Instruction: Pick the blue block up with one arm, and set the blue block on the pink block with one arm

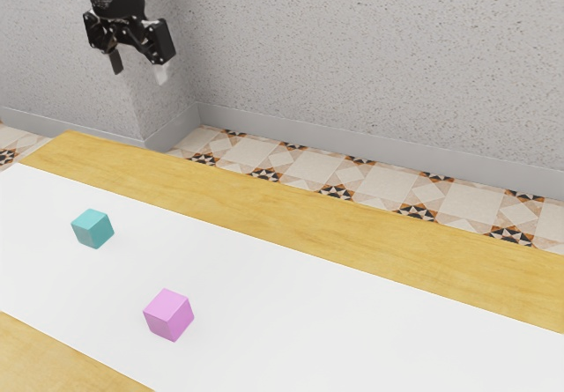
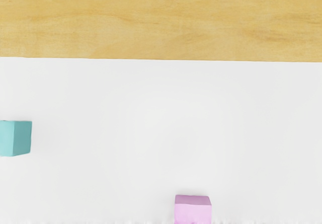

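**Claw up high, both cubes down on the sheet**

The black two-finger claw [image 1: 137,66] hangs well above the wooden worktop [image 1: 352,229] at the exterior view's upper left, fingers spread, nothing between them. Down on the white sheet [image 1: 352,321] the blue-green cube [image 1: 92,228] sits flat, untouched. The pink cube [image 1: 168,314] rests near it, toward the exterior view's right, clearly apart. From the wrist camera, the blue-green cube [image 2: 15,138] lies off to one side, and the pink cube [image 2: 192,210] is probably closest beneath the hand.

Illumination is bright, even and diffuse in both views. Upper faces of the blue block [image 1: 92,228] and pink block [image 1: 168,314] render lighter than their sides, indicating overhead light. Each casts a faint, soft shadow on the white tabletop [image 1: 370,321].
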Controlling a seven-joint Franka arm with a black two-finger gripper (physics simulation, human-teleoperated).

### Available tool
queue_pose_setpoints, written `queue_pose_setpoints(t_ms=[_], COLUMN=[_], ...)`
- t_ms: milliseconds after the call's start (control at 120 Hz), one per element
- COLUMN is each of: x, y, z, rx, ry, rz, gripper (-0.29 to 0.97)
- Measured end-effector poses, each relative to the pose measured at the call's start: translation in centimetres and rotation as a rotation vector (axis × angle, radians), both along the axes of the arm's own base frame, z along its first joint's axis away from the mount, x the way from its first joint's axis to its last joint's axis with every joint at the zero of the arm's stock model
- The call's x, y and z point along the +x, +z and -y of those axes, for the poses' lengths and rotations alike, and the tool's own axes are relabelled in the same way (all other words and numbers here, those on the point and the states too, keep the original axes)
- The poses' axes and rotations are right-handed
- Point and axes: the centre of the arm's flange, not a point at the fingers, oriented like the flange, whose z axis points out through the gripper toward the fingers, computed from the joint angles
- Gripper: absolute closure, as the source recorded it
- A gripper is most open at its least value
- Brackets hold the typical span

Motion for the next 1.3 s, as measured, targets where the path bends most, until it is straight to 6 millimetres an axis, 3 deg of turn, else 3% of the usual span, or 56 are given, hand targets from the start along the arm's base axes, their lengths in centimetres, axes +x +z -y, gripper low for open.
queue_pose_setpoints(t_ms=[133,158,208,233,283,342,483,575,650,817,908,983,1092,1217,1267,1300], x=[-0.3,-0.6,-2.2,-3.1,-4.1,-4.7,-4.4,-4.2,-4.4,-6.9,-8.0,-8.1,-7.2,-7.1,-7.6,-7.6], y=[0.1,2.2,8.8,10.8,12.6,13.2,12.2,11.5,11.3,11.0,10.9,10.8,10.0,3.5,0.7,-2.2], z=[-0.1,-0.1,-0.1,-0.1,-0.1,-0.2,-0.4,-2.1,-5.5,-15.7,-18.7,-18.8,-16.5,-13.5,-13.8,-14.3], rx=[0.01,0.01,0.006,0.005,0.002,0.001,-0.012,-0.016,-0.023,-0.054,-0.058,-0.061,-0.06,-0.061,-0.061,-0.063], ry=[0.015,0.018,0.024,0.026,0.031,0.035,0.046,0.086,0.156,0.364,0.431,0.435,0.388,0.324,0.33,0.34], rz=[-0.019,0.017,0.141,0.174,0.196,0.19,0.139,0.112,0.103,0.093,0.087,0.079,0.055,-0.035,-0.048,-0.073], gripper=[0.0,0.0,0.0,0.0,0.0,0.0,0.0,0.0,0.0,0.0,0.0,0.0,0.0,0.0,0.0,0.0])
